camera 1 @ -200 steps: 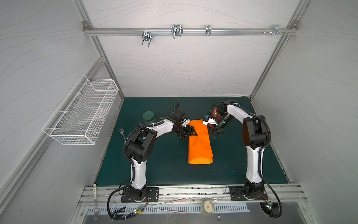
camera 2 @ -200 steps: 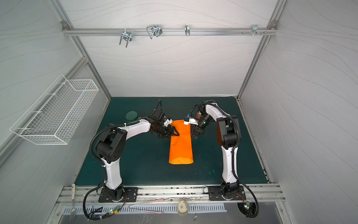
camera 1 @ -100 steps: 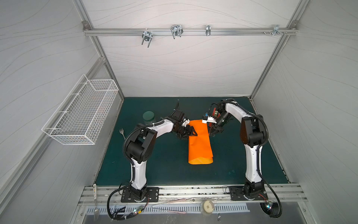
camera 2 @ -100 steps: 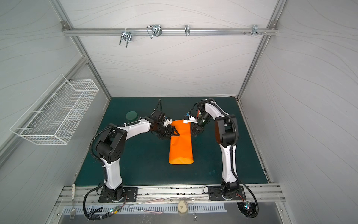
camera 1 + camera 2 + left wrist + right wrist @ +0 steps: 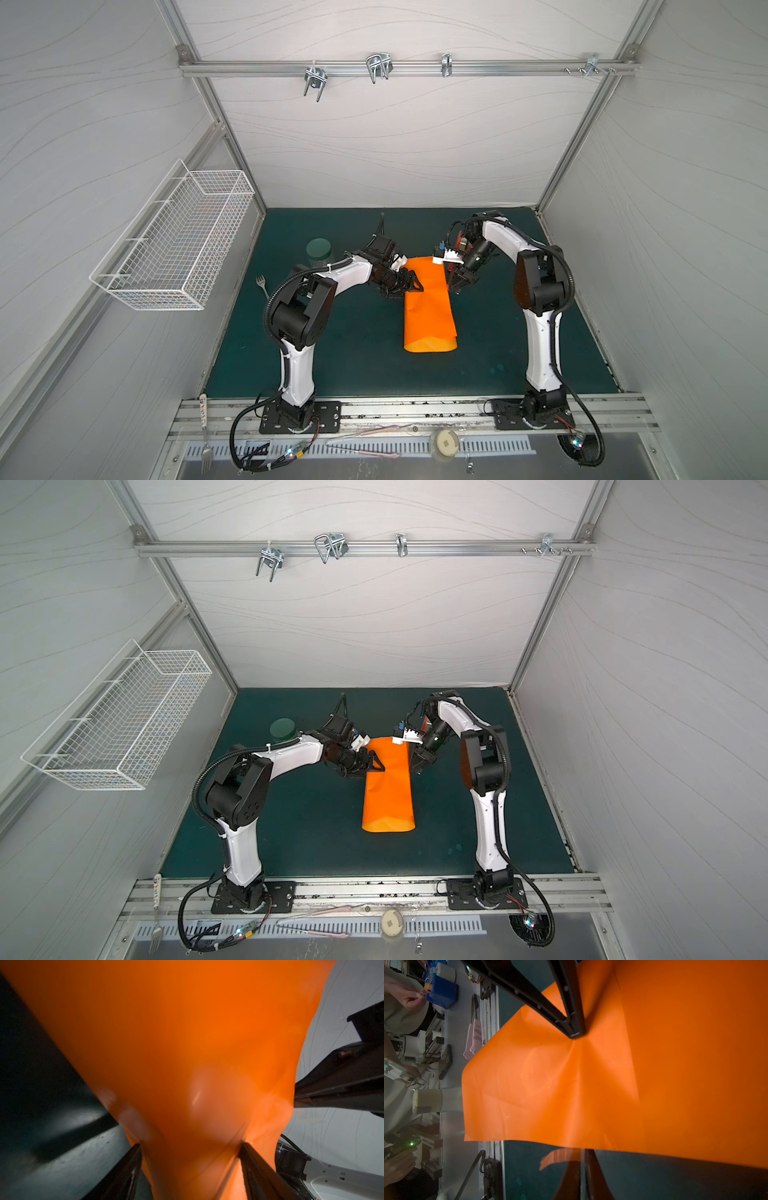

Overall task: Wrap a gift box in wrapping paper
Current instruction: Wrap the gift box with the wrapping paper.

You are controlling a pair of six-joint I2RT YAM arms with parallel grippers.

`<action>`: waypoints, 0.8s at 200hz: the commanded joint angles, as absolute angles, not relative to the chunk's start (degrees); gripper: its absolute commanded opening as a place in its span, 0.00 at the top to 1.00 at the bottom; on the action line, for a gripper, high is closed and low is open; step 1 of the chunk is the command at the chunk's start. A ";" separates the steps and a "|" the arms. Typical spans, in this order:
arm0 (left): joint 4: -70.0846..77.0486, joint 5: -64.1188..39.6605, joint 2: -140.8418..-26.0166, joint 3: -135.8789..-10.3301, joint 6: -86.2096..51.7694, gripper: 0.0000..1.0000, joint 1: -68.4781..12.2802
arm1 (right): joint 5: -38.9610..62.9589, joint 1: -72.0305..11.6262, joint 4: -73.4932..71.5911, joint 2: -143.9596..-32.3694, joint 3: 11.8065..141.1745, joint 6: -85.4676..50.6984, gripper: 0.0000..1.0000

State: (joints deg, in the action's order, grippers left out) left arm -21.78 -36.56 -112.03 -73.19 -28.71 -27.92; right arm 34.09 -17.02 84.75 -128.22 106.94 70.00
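1. In both top views the wrapping paper (image 5: 428, 320) (image 5: 388, 800) lies as a long folded orange bundle on the green mat (image 5: 332, 340); the left gripper (image 5: 413, 286) meets its far left edge; the right gripper (image 5: 455, 286) hangs just beside its far right edge; the gift box is hidden.
2. Left wrist view: the left gripper (image 5: 190, 1147) is spread wide, its fingers (image 5: 133, 1159) pinching the wrapping paper (image 5: 176, 1043) bulge from both sides.
3. Right wrist view: the right gripper (image 5: 583, 1157) looks nearly pressed together beside the wrapping paper (image 5: 591, 1095) edge; a thin translucent strip (image 5: 554, 1157) reaches its tips; whether it is pinched, I cannot tell.
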 commanded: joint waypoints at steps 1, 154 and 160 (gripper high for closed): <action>-24.06 -26.96 -116.85 -71.28 -28.56 0.26 -28.34 | 35.86 -17.87 84.84 -130.42 108.08 70.34 0.87; -23.95 -27.13 -116.93 -71.30 -28.51 0.26 -28.73 | 33.56 -17.65 83.91 -131.57 111.43 68.51 0.80; -23.93 -27.11 -116.81 -71.28 -28.52 0.26 -28.73 | 33.66 -17.60 83.92 -131.57 111.62 68.55 0.80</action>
State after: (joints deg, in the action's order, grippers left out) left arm -21.76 -36.56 -112.03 -73.19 -28.71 -27.99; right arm 31.83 -17.02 83.94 -130.32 109.93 67.81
